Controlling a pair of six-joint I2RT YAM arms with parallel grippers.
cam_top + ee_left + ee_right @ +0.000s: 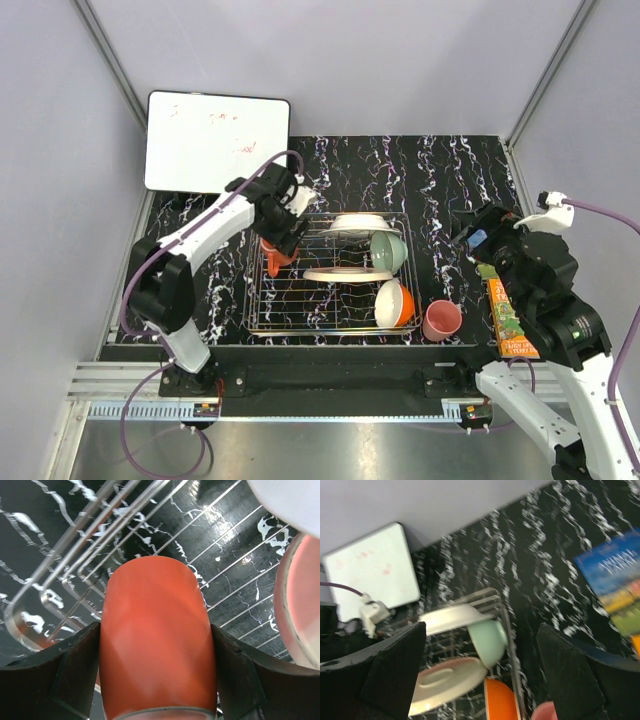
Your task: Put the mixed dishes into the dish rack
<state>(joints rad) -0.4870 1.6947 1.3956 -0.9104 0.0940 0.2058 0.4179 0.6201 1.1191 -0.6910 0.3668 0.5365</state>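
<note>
**Orange mug gripped at rack's far left corner, release pending**

Top view: the left pincer (278, 243) is seen clamped on the orange mug (270, 262) at the far left corner of the dish rack (300, 303). Whether the mug touches the grid cannot be told. Inside the rack are the white plate (358, 222), pale green bowl (389, 252), pink-cream plate (345, 274) and white-inside orange bowl (395, 303). The pink cup (441, 320) stands on the surface (450, 170) just beside the rack's near right corner. The right pincer (466, 240) is held wide open and empty, well apart from the rack, near the colourful books (510, 320). A whiteboard (215, 140) lies at the far left.

Left wrist view: the mug is squeezed at its sides between both fingers (75, 675), rim end apparently toward the camera, with rack wires beneath. The pink-cream plate's edge is near on the right. The handle is not seen.

To do the step well, the mug should be lowered until it is borne by the grid and steered clear of the plate. The jaws should be parted only once it is supported. The fingers should then be lifted straight out so no wire is snagged.

Right wrist view: blurred. The fingers are spread with nothing between them. The rack's load is visible, with the pink cup at the bottom edge, likely the last item to be loaded.
</note>
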